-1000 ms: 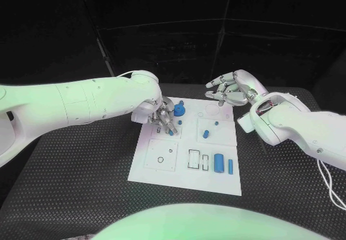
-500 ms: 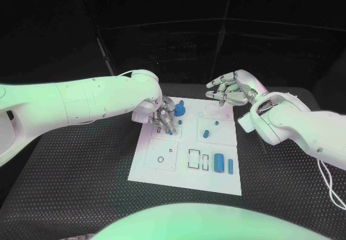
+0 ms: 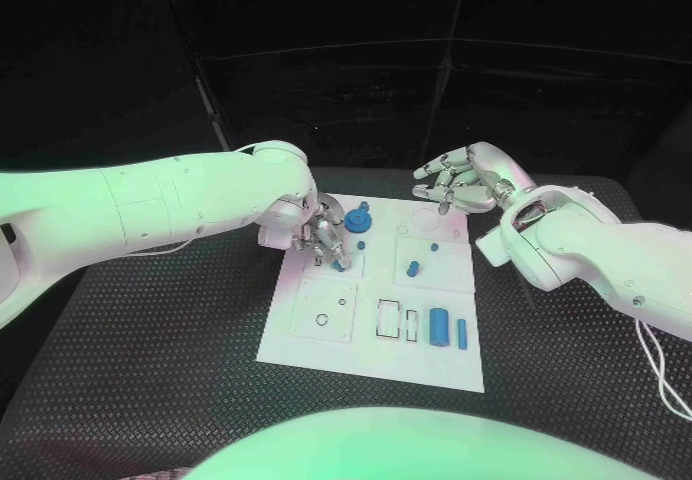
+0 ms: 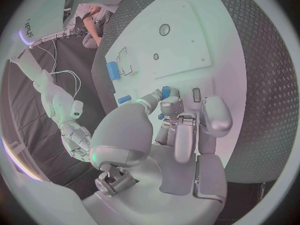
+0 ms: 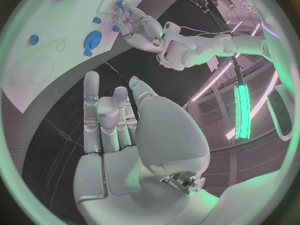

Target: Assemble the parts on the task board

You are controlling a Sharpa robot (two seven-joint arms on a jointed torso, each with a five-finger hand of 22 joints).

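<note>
The white task board [image 3: 332, 340] lies mid-table. My left hand [image 3: 312, 232] reaches down onto its far left part and pinches a small blue part [image 3: 340, 263] at its fingertips, low against the board; the left wrist view shows that part [image 4: 166, 91] between thumb and fingers. A round blue part [image 3: 358, 222] stands just right of that hand. My right hand [image 3: 464, 178] hovers over the board's far right edge, fingers apart and holding nothing; the right wrist view shows its palm [image 5: 128, 135] and straight fingers.
On the board lie a small blue stud [image 3: 433, 246], an oblong blue part [image 3: 411, 268], a blue cylinder [image 3: 437, 325] and a thin blue bar [image 3: 462, 333]. The near left of the board has circular recesses [image 3: 322, 320]. Black ribbed mat [image 3: 144, 350] surrounds the board.
My left hand has shifted slightly left with the small blue part still at its fingertips. The right hand has barely moved.
</note>
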